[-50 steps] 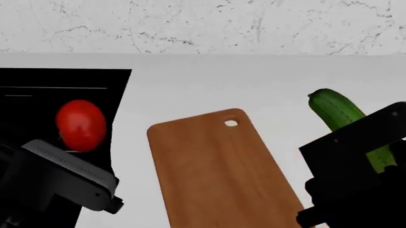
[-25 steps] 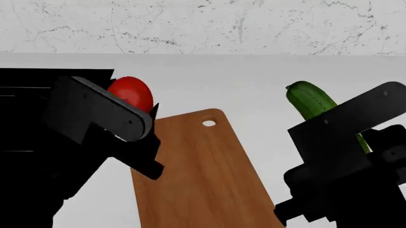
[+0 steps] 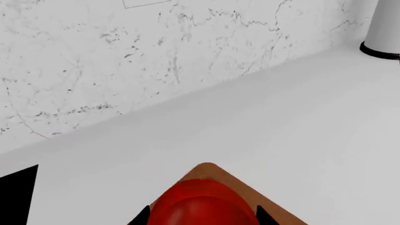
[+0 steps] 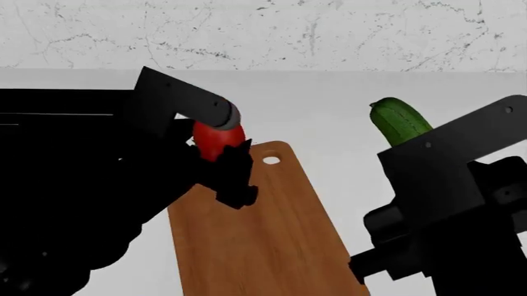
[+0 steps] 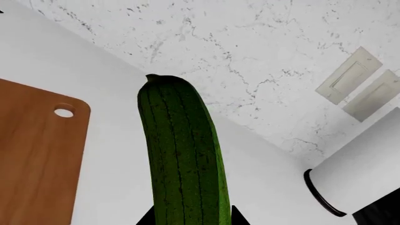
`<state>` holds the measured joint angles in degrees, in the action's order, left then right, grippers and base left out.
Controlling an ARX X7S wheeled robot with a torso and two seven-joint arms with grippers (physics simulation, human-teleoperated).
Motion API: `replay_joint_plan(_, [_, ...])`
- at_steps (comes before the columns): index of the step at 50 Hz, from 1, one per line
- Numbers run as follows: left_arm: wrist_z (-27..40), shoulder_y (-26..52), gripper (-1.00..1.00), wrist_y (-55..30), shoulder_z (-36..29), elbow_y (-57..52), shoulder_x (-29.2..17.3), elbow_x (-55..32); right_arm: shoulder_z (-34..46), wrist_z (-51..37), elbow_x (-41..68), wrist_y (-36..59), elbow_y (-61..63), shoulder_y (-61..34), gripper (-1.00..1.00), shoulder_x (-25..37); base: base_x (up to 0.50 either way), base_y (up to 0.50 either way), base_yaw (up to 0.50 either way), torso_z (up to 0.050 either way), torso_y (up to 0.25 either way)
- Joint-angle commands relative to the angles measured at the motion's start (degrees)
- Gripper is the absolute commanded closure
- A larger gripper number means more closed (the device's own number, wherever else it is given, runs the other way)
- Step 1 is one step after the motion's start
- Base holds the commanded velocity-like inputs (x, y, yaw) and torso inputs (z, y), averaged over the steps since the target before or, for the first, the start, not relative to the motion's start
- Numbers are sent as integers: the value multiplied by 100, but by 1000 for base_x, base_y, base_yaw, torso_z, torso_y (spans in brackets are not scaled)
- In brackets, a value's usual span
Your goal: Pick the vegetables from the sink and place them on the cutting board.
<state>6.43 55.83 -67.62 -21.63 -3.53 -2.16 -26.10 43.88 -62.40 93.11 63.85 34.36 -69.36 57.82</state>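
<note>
My left gripper [image 4: 221,148] is shut on the red tomato [image 4: 216,139] and holds it over the far left corner of the brown cutting board [image 4: 255,234]. In the left wrist view the tomato [image 3: 203,206] sits between the black fingertips [image 3: 140,216] with the board's corner [image 3: 209,168] under it. My right gripper [image 4: 428,160] is shut on the green cucumber [image 4: 398,121] and holds it above the counter to the right of the board. In the right wrist view the cucumber [image 5: 182,150] sticks out of the jaws, and the board's end with its hole [image 5: 37,154] lies beside it. The black sink [image 4: 49,105] is at the left, mostly hidden by my left arm.
White counter [image 4: 313,105] runs to a marbled white wall [image 4: 263,31]. A white cylinder with a black base ring [image 5: 356,173] stands on the counter beyond the cucumber; it also shows in the left wrist view [image 3: 384,28]. Wall outlets [image 5: 359,84] are above it.
My left arm carried the tomato up out of the sink and rightward to the board's far left corner. My right arm holds the cucumber in almost the same place.
</note>
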Motion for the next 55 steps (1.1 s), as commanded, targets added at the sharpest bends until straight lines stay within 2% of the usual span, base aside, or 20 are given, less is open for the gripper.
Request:
replay_joint_plan(1, [252, -83, 100, 252, -171, 415, -44, -246, -20, 11, -99, 49, -33, -42, 100, -36, 0, 0, 0, 0, 0])
replay_joint_plan(31, [313, -790, 100, 772, -623, 744, -300, -287, -23, -75, -34, -36, 11, -18, 100, 19, 0, 0, 0, 0, 0])
replay_joint_plan(32, [321, -779, -100, 765, -610, 741, -300, -300, -20, -72, -31, -30, 11, -25, 100, 14, 0, 0, 0, 0, 0])
replay_joint_plan(33, [322, -761, -100, 745, -617, 737, -304, -309, -16, -73, -35, -27, 10, -28, 100, 9, 0, 0, 0, 0, 0])
replay_joint_plan(34, [318, -758, 100, 753, -620, 746, -307, -314, -16, -75, -35, -32, 8, -24, 100, 10, 0, 0, 0, 0, 0])
replay_joint_plan(35, [329, -768, 100, 780, -637, 787, -306, -296, -17, -68, -45, -42, 9, -15, 100, 12, 0, 0, 0, 0, 0])
replay_joint_plan(36, [338, -785, -100, 814, -657, 797, -314, -279, -10, -66, -53, -41, 2, -11, 100, 6, 0, 0, 0, 0, 0])
replay_joint_plan(46, [405, -749, -100, 805, -690, 712, -350, -318, 1, -85, -49, -43, -10, -28, 100, -4, 0, 0, 0, 0, 1])
replay_joint_plan(55, [589, -689, -100, 470, -555, -200, -440, -569, -2, -66, -62, -92, 15, 22, 100, 33, 0, 0, 0, 0, 0])
